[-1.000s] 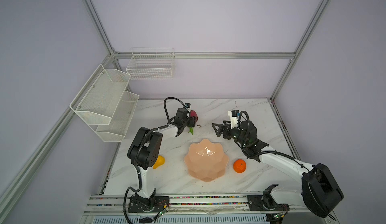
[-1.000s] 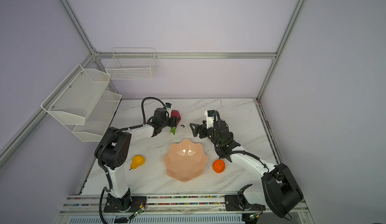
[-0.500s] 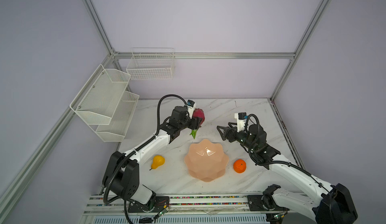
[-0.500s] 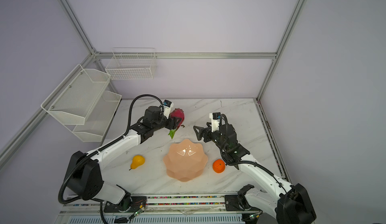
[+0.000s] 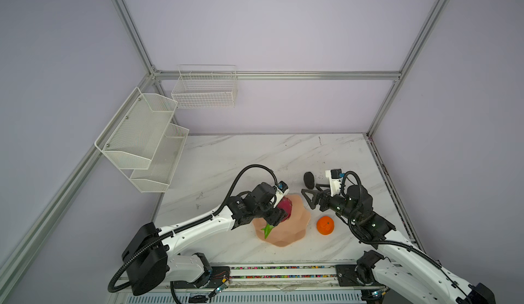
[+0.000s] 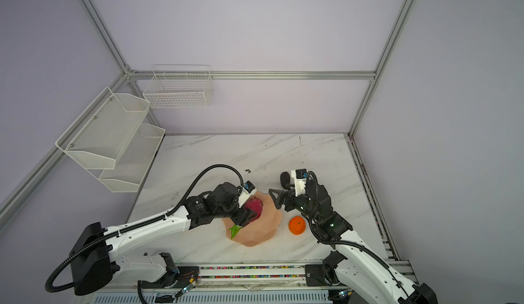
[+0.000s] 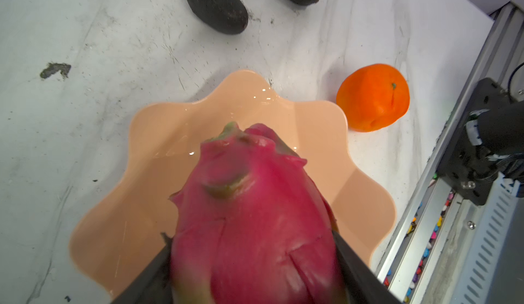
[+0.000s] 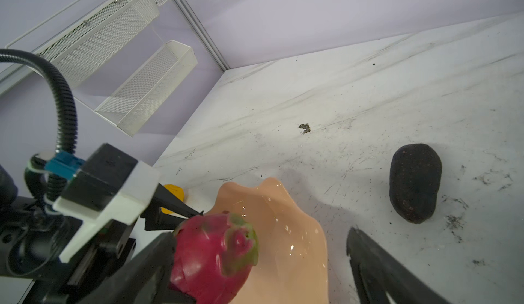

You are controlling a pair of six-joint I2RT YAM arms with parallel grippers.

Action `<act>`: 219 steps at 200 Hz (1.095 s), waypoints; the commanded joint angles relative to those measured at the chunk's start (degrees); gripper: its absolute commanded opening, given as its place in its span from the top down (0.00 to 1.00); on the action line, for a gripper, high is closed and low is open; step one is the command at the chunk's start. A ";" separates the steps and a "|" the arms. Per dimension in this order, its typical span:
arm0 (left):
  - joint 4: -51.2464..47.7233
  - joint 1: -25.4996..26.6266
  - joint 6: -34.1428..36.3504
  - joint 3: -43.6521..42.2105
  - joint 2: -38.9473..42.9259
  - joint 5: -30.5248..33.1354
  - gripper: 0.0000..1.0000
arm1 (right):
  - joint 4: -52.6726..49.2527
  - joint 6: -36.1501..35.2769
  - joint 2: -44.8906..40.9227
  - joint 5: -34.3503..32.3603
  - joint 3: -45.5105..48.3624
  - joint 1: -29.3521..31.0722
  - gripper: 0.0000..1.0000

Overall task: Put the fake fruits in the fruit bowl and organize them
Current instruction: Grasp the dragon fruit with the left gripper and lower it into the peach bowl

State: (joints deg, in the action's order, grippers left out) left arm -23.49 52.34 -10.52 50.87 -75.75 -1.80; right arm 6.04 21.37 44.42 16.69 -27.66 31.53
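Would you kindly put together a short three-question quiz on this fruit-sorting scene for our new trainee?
1. True or false: the round orange fruit already lies inside the glossy peach-pink scalloped bowl.
2. What does the left gripper hold over that bowl? A) a yellow pear B) the magenta dragon fruit with green leaf tips C) a dark oval avocado
3. Fill in: the right gripper stands ____, holding nothing.
Key: 1 false, it rests on the marble table beside the bowl; 2 B; 3 open.
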 commanded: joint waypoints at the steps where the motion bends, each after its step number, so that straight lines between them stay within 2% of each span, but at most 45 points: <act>1: 1.99 1.64 -0.81 -1.45 -2.04 4.01 0.45 | -0.82 2.59 -2.63 1.16 2.02 0.20 0.03; 67: 3.17 3.20 -0.64 -0.79 -9.65 5.76 0.43 | -1.87 2.54 -3.40 1.01 3.06 0.20 0.03; 95: 3.10 3.55 -0.51 -0.50 -10.91 5.42 0.39 | -5.47 2.90 -1.95 -2.76 2.29 0.21 0.03; 118: 3.13 3.68 -0.47 -0.66 -10.12 4.45 0.25 | -10.44 4.23 -0.75 -8.03 0.69 0.20 0.03; 120: 3.10 3.66 -0.53 -0.68 -10.01 4.44 0.21 | -11.03 4.37 -0.68 -8.50 0.57 0.20 0.03; 123: 3.10 3.67 -0.46 -0.62 -9.81 4.44 0.09 | -11.69 4.58 -0.66 -9.04 0.27 0.20 0.03; 130: 3.10 3.66 -0.27 -0.67 -9.35 4.35 0.00 | -13.50 5.64 -0.65 -10.85 -0.26 0.22 0.03; 173: 3.14 3.74 1.03 -1.03 -5.74 5.10 0.00 | -24.41 13.54 -1.30 -21.38 -3.22 0.20 0.06; 185: 3.11 3.76 1.50 -1.04 -1.96 5.31 0.00 | -28.72 16.52 -2.16 -24.51 -4.23 0.33 0.08; 200: 2.97 3.75 2.28 -0.74 0.89 5.07 0.00 | -31.00 20.71 -2.13 -26.41 -4.78 2.11 0.10; 219: 2.06 3.80 3.40 0.77 3.76 2.71 0.00 | -35.70 25.84 2.58 -31.65 -6.66 6.04 0.10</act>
State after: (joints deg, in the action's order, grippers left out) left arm -21.52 55.70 -9.50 50.87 -76.47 3.25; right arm -20.18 37.74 43.53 -6.11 -31.77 33.54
